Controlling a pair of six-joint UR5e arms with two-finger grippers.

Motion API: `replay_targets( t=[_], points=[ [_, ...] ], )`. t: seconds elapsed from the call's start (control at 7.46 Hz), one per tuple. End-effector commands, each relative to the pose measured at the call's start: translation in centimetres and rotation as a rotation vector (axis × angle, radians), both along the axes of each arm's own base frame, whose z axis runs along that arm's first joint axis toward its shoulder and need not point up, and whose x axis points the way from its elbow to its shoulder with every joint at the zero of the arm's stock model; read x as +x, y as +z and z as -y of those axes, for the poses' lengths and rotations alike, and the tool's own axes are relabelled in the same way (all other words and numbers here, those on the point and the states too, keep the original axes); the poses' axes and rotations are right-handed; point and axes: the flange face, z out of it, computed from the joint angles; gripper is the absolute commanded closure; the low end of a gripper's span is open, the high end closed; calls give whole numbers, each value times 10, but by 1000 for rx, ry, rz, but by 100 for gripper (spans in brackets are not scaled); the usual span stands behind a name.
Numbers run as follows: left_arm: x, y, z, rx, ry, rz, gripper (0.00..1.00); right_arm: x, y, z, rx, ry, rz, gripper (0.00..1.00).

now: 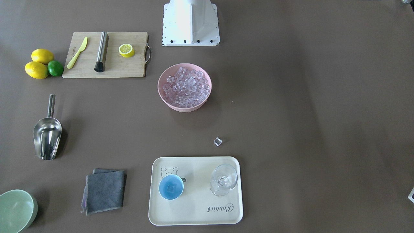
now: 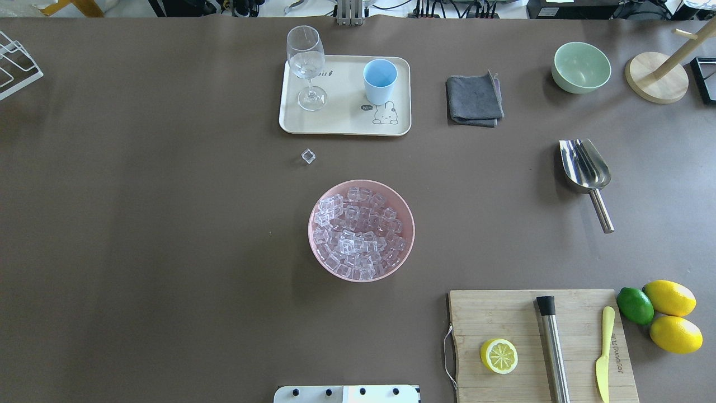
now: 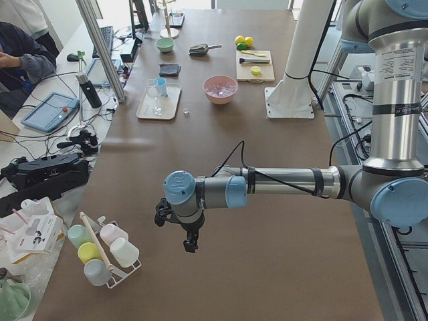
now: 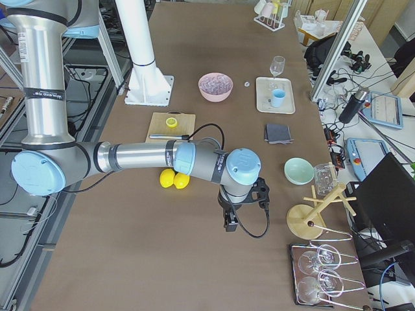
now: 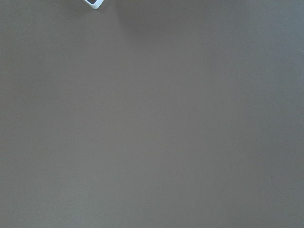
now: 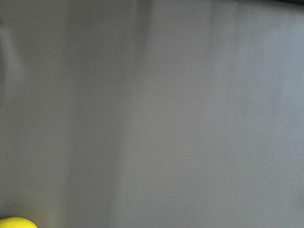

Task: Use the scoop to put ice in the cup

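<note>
The ice (image 1: 184, 87) fills a pink bowl (image 2: 318, 254) at the table's middle. One loose cube (image 2: 308, 156) lies between the bowl and a cream tray (image 2: 341, 126). The light-blue cup (image 2: 380, 81) stands on the tray, with ice showing inside it in the front-facing view (image 1: 171, 187). The steel scoop (image 2: 585, 168) lies alone on the table on the robot's right side. My left gripper (image 3: 189, 242) and right gripper (image 4: 229, 223) hang over bare table at opposite ends, the right one near the lemons. I cannot tell whether they are open or shut.
A stemmed glass (image 2: 306, 64) stands on the tray beside the cup. A grey cloth (image 2: 474, 101) and a green bowl (image 2: 580, 67) lie beyond the scoop. A cutting board (image 2: 503, 313) holds a lemon half, a steel rod and a yellow knife, with lemons and a lime (image 2: 635, 305) beside it.
</note>
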Motion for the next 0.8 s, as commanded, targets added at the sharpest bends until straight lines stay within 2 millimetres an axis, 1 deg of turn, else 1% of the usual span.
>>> replay_targets(
  t=[0.0, 0.13, 0.27, 0.67],
  points=[
    [0, 2, -2, -4, 0, 0, 2, -1, 15, -9, 0, 5, 2, 0],
    [0, 2, -2, -4, 0, 0, 2, -1, 15, -10, 2, 3, 4, 0],
    [0, 2, -2, -6, 0, 0, 2, -2, 19, -15, -7, 6, 6, 0],
    [0, 2, -2, -6, 0, 0, 2, -2, 22, -16, -15, 8, 6, 0]
  ],
)
